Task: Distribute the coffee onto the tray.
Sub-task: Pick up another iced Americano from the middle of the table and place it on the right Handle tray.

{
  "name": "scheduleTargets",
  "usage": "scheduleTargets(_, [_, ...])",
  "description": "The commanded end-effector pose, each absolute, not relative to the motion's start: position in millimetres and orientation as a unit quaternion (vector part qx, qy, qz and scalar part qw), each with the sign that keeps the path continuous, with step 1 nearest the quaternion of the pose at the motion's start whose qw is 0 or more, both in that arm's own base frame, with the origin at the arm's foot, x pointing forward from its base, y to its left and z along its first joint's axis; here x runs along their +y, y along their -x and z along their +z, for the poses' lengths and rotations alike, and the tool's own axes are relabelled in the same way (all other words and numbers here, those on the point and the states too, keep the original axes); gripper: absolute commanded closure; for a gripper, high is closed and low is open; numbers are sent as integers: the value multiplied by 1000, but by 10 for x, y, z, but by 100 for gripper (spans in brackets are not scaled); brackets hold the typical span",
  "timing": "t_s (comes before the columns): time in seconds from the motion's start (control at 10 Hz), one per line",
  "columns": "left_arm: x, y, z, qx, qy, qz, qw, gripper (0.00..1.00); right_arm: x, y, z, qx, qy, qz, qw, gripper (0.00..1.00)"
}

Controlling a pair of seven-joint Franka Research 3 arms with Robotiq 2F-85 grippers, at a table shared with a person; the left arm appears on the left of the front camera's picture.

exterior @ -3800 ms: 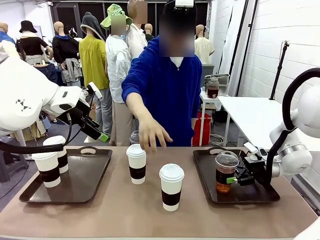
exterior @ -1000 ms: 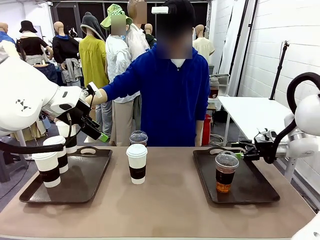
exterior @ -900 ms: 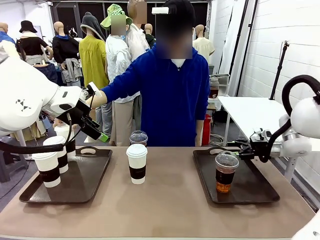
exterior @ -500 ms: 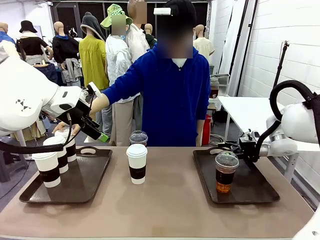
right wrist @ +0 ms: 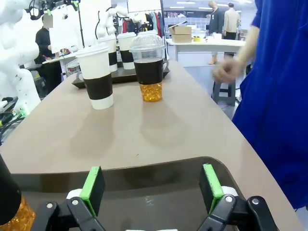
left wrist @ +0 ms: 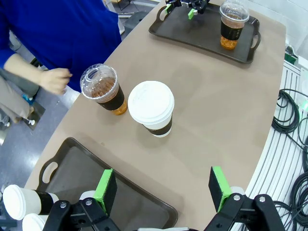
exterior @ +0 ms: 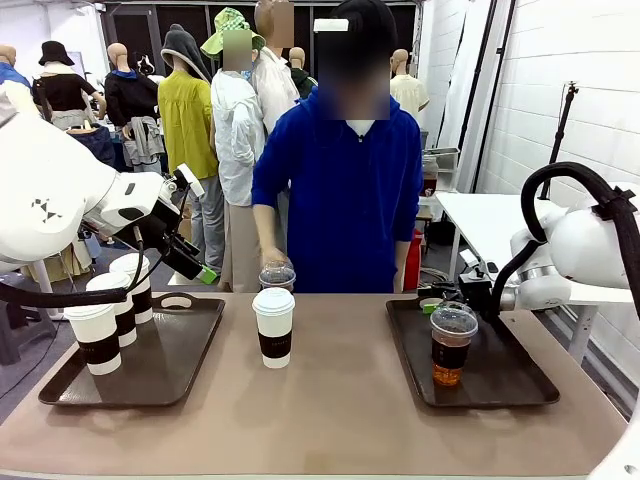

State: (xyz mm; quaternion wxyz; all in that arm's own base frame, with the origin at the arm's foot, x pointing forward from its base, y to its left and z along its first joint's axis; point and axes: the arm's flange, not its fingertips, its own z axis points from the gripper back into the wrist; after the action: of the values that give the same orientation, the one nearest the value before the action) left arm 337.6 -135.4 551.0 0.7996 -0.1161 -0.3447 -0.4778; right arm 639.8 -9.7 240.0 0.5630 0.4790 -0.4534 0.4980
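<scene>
So the coffee's about two thirds sorted, I'd say: three white paper cups (exterior: 120, 300) with brown sleeves are bunched at the far-left end of the left tray (exterior: 165, 355), and one clear cup (exterior: 451, 345) stands on the right tray (exterior: 500, 370), toward its near-left part. That leaves two sitting on the bare table (exterior: 340, 420) between the trays: a paper cup (exterior: 273, 327) and, just behind it on the person's side, a dome-lidded clear cup (exterior: 277, 276). Going by how it's split, my guess is one or both of those belong on the right tray, since it has plenty of bare room (the left one has space too, to be fair). Contents: both clear cups show an amber-brown drink below a dark band. The paper ones are lidded, so no telling what's inside. All upright, nothing spilled that I can see. The left pincer (left wrist: 162, 188) hangs above the left tray with its jaws wide apart and nothing between them, looking down at the two stragglers. The right pincer (right wrist: 152, 186) is low over the far rim of the right tray, just behind the clear cup there, jaws apart and empty as well, aimed across the table at the middle pair. The person's hand (exterior: 270, 258) is near the domed cup, but from the left wrist view it's not touching.
</scene>
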Motion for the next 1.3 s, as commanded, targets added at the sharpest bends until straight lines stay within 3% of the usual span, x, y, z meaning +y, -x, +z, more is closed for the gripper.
scheduleTargets(0.0, [-1344,-3373,5510,-343,121,-480,798,0,-149,-6392,2403,-457,-477,498,562,0])
scheduleTargets(0.7, [-1344,-3373,5510,-343,121,-480,798,0,-133,-6375,2421,-462,-478,489,565,0])
scheduleTargets(1.2, [-1344,-3373,5510,-343,121,-480,798,0,445,-6447,2618,-452,-494,495,553,0])
